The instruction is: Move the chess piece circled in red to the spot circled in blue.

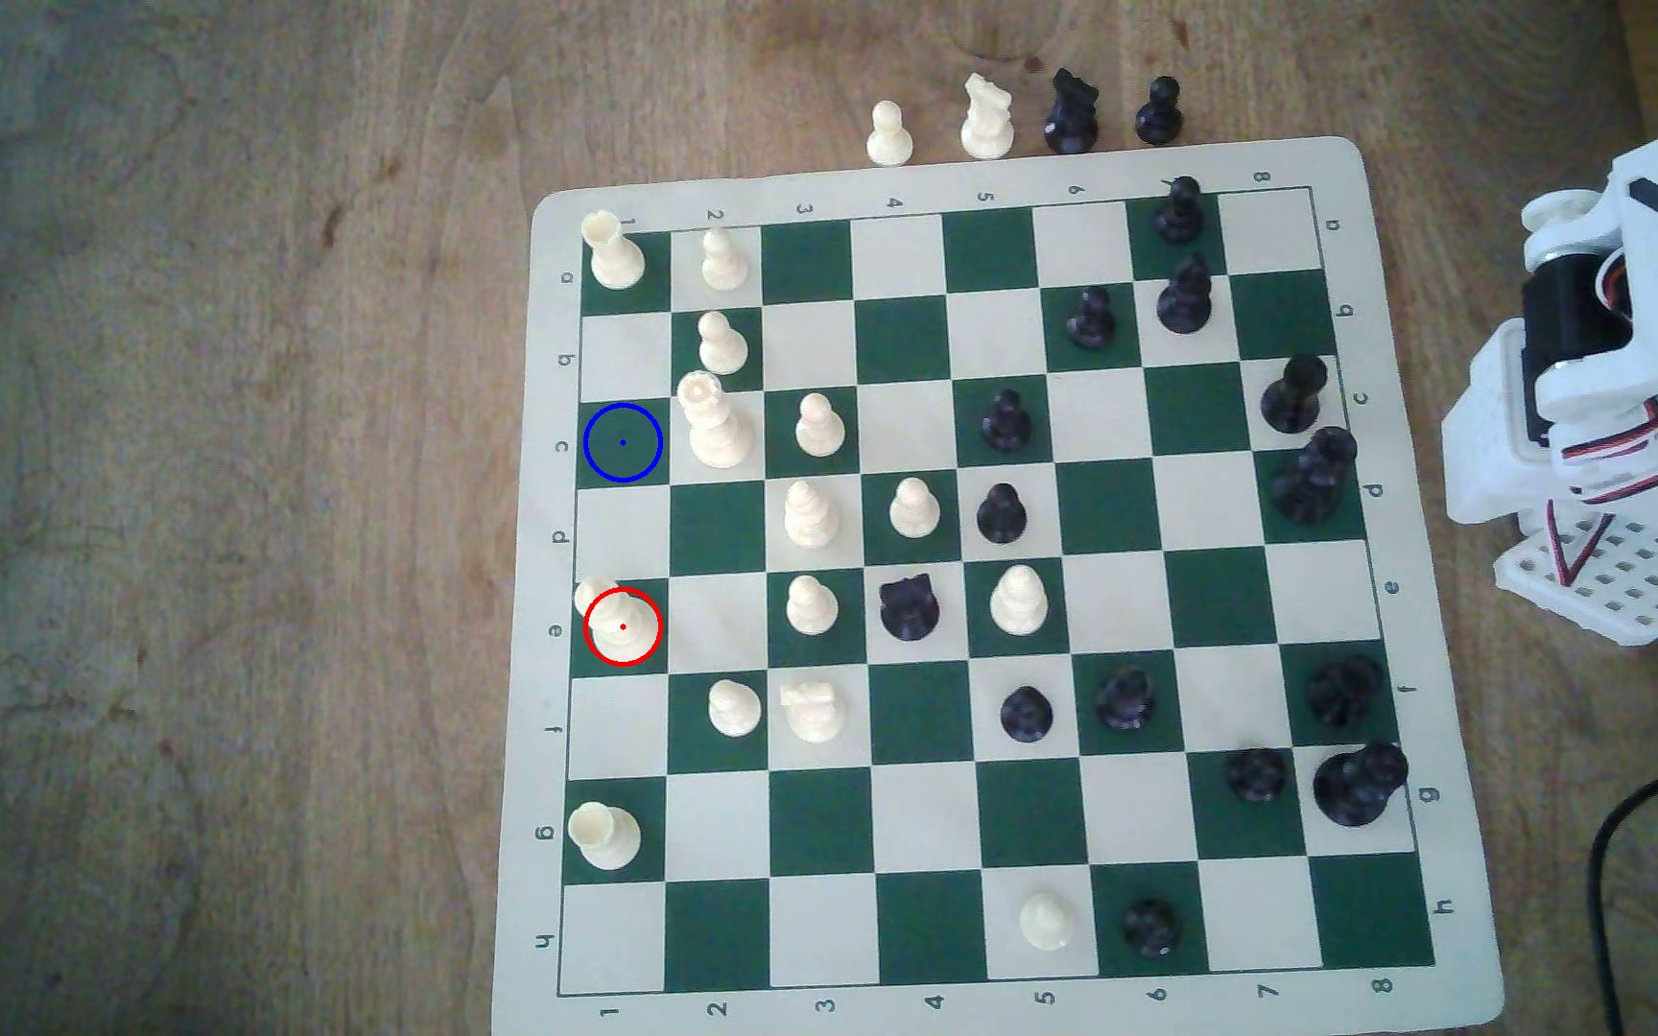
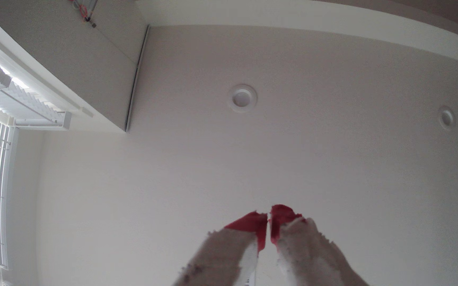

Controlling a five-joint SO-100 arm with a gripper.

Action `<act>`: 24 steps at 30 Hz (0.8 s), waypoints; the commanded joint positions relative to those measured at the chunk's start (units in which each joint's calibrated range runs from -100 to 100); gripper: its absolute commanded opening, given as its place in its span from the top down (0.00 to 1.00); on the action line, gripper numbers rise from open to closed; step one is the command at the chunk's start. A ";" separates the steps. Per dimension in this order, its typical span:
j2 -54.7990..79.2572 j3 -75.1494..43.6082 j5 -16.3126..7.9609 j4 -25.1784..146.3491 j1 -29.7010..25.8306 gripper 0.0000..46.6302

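The chess piece circled in red (image 1: 618, 620) is a tall cream-white piece standing on a dark green square in the board's leftmost column, in the exterior view. The spot circled in blue (image 1: 623, 442) is a bare dark green square two rows farther up that same column. The white arm (image 1: 1623, 388) is folded up off the board's right edge, far from both. In the wrist view my gripper (image 2: 268, 220) points up at the ceiling, its red-tipped fingers (image 2: 252, 224) pressed together with nothing between them.
A tall cream piece with a ringed crown (image 1: 713, 423) stands right beside the blue-ringed square. Cream rooks (image 1: 612, 251) (image 1: 603, 833) sit in the same column. Black pieces crowd the board's right side. Captured pieces (image 1: 988, 120) stand on the wooden table beyond the board. A black cable (image 1: 1623, 847) runs at the exterior view's right.
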 commanded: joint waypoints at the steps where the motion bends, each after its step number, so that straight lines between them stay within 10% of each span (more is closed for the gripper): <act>1: -0.28 1.27 0.15 -0.79 0.05 1.00; 24: -0.20 -19.86 -0.34 96.59 3.96 1.00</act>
